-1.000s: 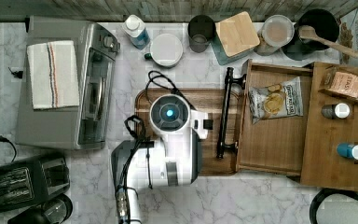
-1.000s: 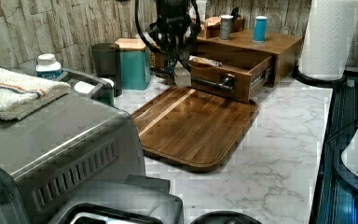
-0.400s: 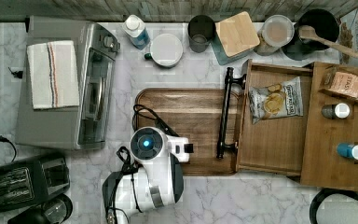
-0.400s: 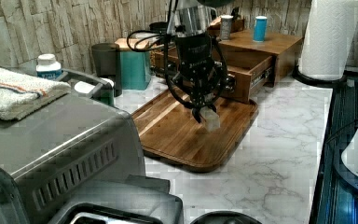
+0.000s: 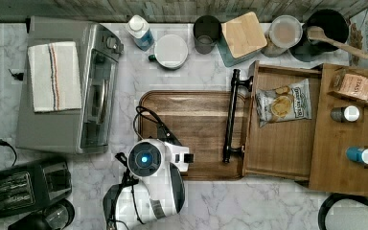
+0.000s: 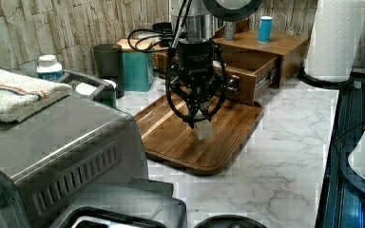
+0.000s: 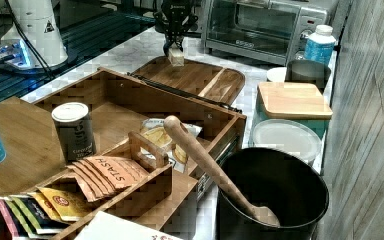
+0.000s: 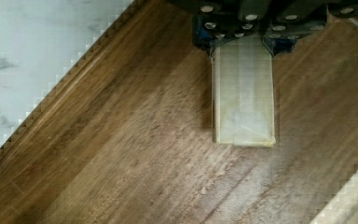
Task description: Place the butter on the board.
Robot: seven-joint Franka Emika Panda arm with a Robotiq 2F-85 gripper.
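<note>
The black gripper [image 6: 200, 124] grasps a pale rectangular butter block [image 6: 203, 130] at the left view's centre, its lower end on or just above the large dark brown wooden board [image 6: 171, 137]. A lighter wooden drawer box [image 6: 247, 78] stands behind, a silver toaster oven [image 6: 52, 147] lower left.

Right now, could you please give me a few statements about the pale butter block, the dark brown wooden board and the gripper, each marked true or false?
1. The gripper is shut on the pale rectangular butter block. True.
2. The butter block is above the light wooden drawer box. False: it is over the dark brown wooden board.
3. A bag of chips lies inside the open wooden drawer. True.
4. A striped towel lies on the board. False: the striped towel lies on top of the silver toaster oven.
5. A wooden spoon rests in the black pot. True.
</note>
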